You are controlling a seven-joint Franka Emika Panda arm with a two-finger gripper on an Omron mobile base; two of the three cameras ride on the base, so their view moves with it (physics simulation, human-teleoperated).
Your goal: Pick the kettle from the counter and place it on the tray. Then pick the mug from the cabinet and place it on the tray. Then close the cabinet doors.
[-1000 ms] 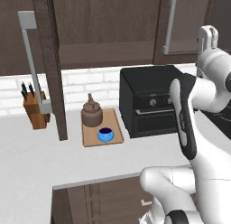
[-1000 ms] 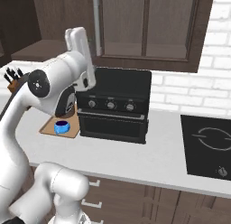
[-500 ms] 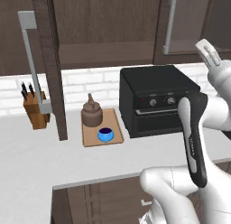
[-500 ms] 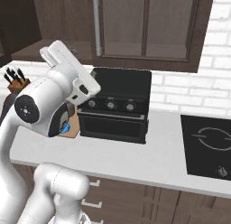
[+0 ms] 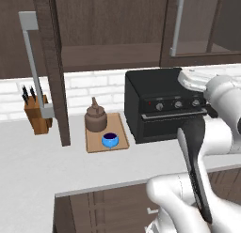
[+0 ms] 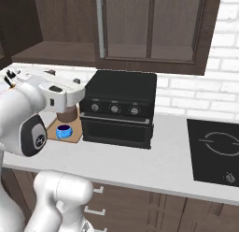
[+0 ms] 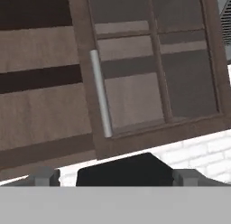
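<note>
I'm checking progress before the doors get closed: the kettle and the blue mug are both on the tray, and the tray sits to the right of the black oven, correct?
Not quite. The kettle and mug are both on the tray, but in the left base view the tray lies to the left of the black oven, between it and the knife block.

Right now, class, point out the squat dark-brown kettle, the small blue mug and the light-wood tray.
squat dark-brown kettle [image 5: 96, 120], left base view, its round body
small blue mug [image 5: 109, 140], left base view, its front wall
light-wood tray [image 5: 121, 125], left base view, bare right part
</note>
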